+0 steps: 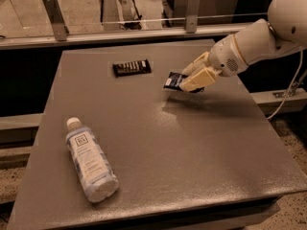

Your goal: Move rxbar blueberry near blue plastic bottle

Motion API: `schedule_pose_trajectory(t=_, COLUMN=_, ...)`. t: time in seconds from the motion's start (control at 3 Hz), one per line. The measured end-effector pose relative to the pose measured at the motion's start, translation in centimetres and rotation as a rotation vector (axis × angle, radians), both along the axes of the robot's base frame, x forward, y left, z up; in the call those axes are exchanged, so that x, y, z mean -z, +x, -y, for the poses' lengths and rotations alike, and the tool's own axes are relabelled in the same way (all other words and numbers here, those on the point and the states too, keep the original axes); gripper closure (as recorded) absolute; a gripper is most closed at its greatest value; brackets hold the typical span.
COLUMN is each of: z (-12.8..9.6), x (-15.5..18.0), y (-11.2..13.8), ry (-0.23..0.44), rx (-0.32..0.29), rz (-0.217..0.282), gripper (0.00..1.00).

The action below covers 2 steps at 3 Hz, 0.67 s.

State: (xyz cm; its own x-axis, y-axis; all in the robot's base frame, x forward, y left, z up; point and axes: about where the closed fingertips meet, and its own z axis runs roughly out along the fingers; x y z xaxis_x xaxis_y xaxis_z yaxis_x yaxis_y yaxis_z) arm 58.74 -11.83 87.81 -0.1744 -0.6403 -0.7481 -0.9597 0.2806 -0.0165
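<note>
The rxbar blueberry (pixel 172 81), a small dark navy wrapper with white print, is held in my gripper (pixel 191 78) above the right middle of the grey table (pixel 158 143). The gripper's cream fingers are shut on the bar's right part, and the bar's left end sticks out. The white arm reaches in from the upper right. The blue plastic bottle (pixel 89 160), clear with a white cap and pale label, lies on its side near the table's front left, far from the bar.
A black bar wrapper with white lettering (pixel 131 67) lies at the table's back middle, left of the gripper. A metal rail with posts (pixel 124 30) runs behind the table. A cable (pixel 288 95) hangs at the right.
</note>
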Motion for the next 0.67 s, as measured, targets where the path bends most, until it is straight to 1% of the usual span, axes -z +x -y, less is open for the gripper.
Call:
schedule_pose_trajectory(t=0.33, z=-2.0, x=0.8, y=-1.9, ry=-0.003, rx=-0.075, rz=-0.015, gripper=1.0)
schedule_pose_trajectory(t=0.67, z=-4.8, x=1.2, y=-5.0, ry=-0.005, rx=-0.159, rz=-0.031, gripper=1.0)
